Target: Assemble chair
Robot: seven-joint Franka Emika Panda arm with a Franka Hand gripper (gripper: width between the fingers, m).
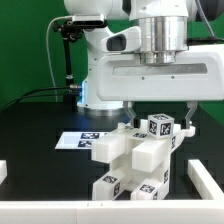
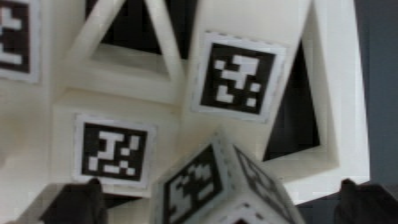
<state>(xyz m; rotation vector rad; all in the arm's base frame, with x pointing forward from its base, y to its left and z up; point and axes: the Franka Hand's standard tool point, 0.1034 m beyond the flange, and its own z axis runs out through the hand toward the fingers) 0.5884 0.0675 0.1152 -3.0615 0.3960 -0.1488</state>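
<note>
The chair (image 1: pixel 135 160) is a partly joined stack of white blocky parts with black-and-white tags, standing at the middle of the black table. At its top sits a small tagged cube-like part (image 1: pixel 160 126). My gripper (image 1: pixel 161 114) hangs straight over it, one dark finger (image 1: pixel 133 108) on each side. In the wrist view the same part (image 2: pixel 214 185) lies between my fingertips (image 2: pixel 80 200), with a gap on both sides. My gripper (image 2: pixel 217 208) is open and holds nothing. Below it are white bars and two more tags (image 2: pixel 237 75).
The marker board (image 1: pixel 78 140) lies flat on the table behind the chair, toward the exterior view's left. Low white border pieces edge the work area at the left (image 1: pixel 3 172), the right (image 1: pixel 206 180) and along the front (image 1: pixel 60 210). The robot's white base (image 1: pixel 100 75) stands behind.
</note>
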